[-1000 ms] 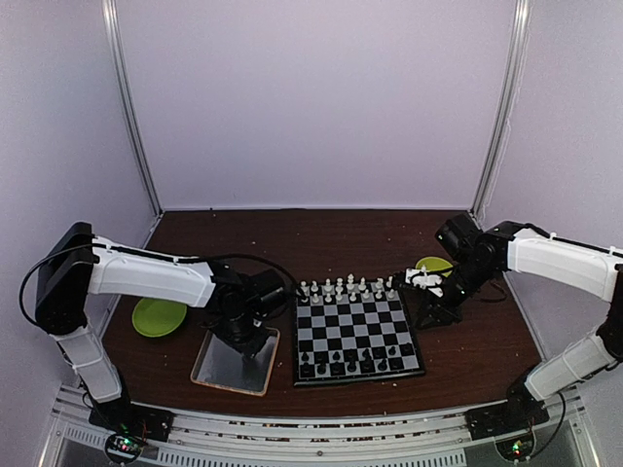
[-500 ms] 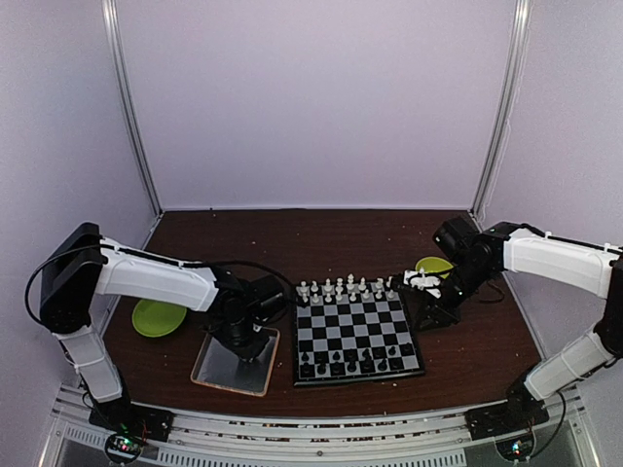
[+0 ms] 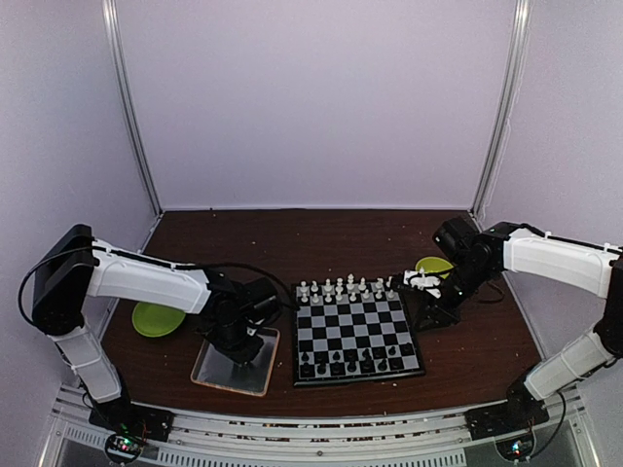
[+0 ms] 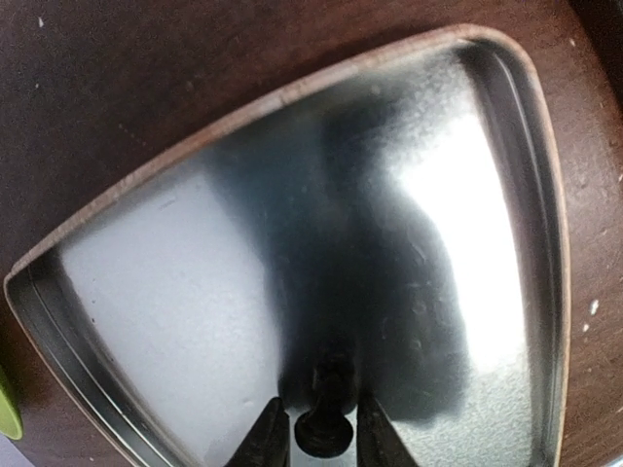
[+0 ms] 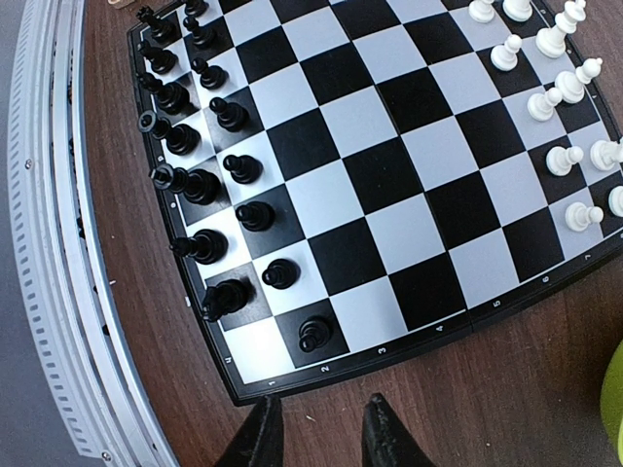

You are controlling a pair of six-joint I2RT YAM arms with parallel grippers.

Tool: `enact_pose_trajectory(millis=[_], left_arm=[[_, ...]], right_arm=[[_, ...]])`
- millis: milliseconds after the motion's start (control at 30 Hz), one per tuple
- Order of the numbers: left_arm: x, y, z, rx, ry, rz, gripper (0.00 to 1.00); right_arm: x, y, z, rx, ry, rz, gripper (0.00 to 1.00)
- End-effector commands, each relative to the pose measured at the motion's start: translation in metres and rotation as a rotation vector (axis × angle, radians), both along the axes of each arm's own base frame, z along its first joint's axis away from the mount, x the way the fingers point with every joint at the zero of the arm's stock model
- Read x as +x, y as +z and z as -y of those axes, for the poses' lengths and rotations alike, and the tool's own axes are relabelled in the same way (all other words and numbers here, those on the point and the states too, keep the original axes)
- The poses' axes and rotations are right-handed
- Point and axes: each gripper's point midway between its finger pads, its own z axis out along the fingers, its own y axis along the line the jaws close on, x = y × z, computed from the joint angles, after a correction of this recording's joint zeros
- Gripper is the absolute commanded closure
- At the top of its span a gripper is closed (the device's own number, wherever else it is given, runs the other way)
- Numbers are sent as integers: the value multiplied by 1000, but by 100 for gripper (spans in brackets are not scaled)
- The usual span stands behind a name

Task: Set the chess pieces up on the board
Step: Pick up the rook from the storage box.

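Board point(image 3: 355, 331) sits mid-table, between the two arms. We see the black pieces point(image 3: 350, 362) in two rows on its near side and the white pieces point(image 3: 346, 288) along its far side, all upright on their squares. One more black piece point(image 4: 324, 428) is off the board, in the metal tray point(image 3: 219, 370) just left of it.

Left gripper point(image 4: 323, 443) is down inside the tray with its fingers point(image 4: 268, 438) on either side of that black piece, at or very near contact. We cannot tell from the wrist view whether it is actually clamped.

Right gripper point(image 5: 321, 438) hangs over bare table point(image 3: 321, 243) just off the board's right rim, near the end of the black rows. Its jaws are parted a little with nothing between them.

A green plate point(image 3: 156, 317) lies left of the tray, and a second green plate point(image 3: 433, 264) lies behind the right gripper, off the board's far right corner.
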Motion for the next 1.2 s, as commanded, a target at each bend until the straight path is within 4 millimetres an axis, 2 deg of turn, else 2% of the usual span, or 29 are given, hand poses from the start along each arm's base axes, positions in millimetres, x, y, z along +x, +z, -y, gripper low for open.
enact_pose_trajectory(millis=[0,400,467,633,733,867,967,1033,1100,1167], left_arm=[[-19,-9,-16,38,16,-80,75],[-9,-18,-8,54,-57,-62,76],[-10,-20,-8,61,-66,-70,79],[-14,-21,-6,34,-89,-80,94],[-12,-13,-4,6,-110,-56,98],[-3,12,-5,-27,-131,29,100],[4,33,-2,-94,-129,109,100],[9,49,6,-174,-122,166,100],[14,68,24,-304,-124,225,99],[19,91,42,-449,-134,290,96]], right_arm=[[5,5,-5,6,6,16,71],[4,3,-4,0,7,17,71],[4,3,-4,-1,8,15,72],[4,6,-6,10,6,12,72],[9,19,-11,42,-3,32,72],[11,56,-25,126,13,40,72],[11,85,-44,234,16,-17,71],[12,102,-62,326,5,-89,71],[12,113,-79,408,4,-179,71],[18,116,-95,448,-13,-237,71]])
